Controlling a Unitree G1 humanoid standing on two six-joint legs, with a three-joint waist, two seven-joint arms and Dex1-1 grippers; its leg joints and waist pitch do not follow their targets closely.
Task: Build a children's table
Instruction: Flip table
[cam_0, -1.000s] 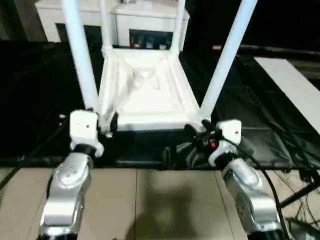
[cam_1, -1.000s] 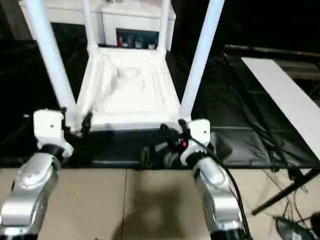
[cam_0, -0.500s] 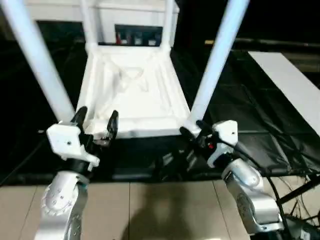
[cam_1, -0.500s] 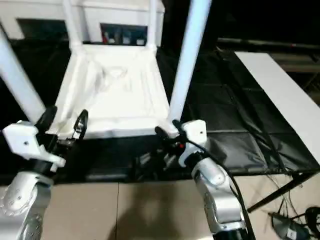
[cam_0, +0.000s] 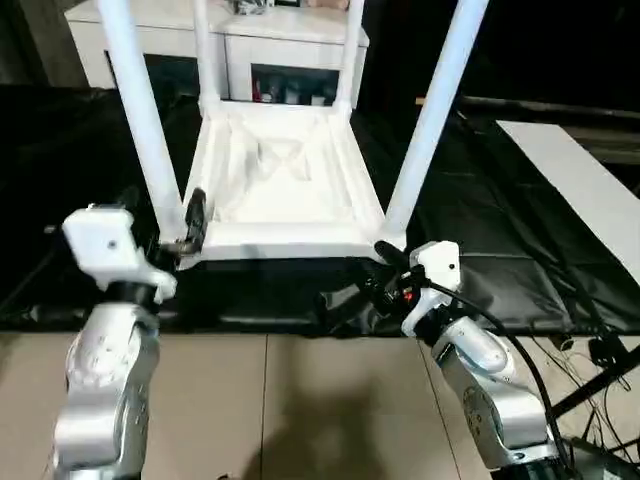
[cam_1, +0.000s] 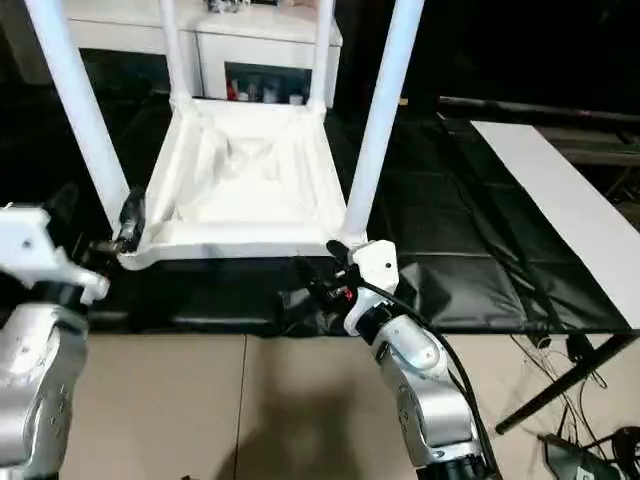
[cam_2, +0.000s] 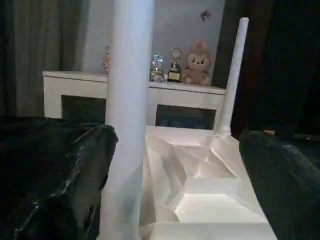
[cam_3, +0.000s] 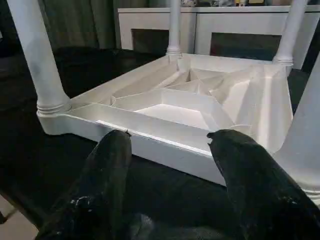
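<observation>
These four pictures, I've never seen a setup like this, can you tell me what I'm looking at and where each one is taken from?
A humanoid robot is assembling a children's table. The two wide pictures come from cameras on its head, looking down over its silver forearms. The other two come from cameras on its wrists, looking along the black fingers. The white tabletop lies upside down on a black sheet, with four white legs standing up from its corners. The left gripper is open around the near left leg. The right gripper, nearly closed, holds nothing and sits by the near right corner. Behind stands a white cabinet.
</observation>
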